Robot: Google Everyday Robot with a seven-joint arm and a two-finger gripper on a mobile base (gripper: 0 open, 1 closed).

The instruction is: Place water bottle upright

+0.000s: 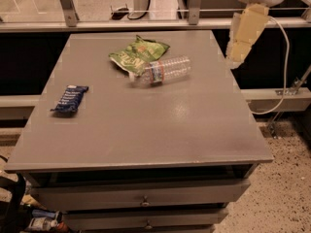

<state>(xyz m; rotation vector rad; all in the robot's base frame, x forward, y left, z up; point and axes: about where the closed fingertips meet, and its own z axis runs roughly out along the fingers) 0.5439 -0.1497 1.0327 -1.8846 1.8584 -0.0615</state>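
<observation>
The water bottle (164, 70) is a small clear ribbed bottle with a blue, red and white label band. It lies on its side at the back middle of the grey table (146, 125), with its white cap pointing left. The cap end touches the green crinkled snack bag (137, 55). My gripper (239, 52) is pale cream and hangs in the air at the upper right. It is just beyond the table's right edge, to the right of the bottle and apart from it, holding nothing I can see.
A dark blue snack bar (70, 99) lies near the table's left edge. Drawers (144, 198) sit under the tabletop. A metal railing (146, 23) runs behind the table. A cable (282, 72) hangs at the right over speckled floor.
</observation>
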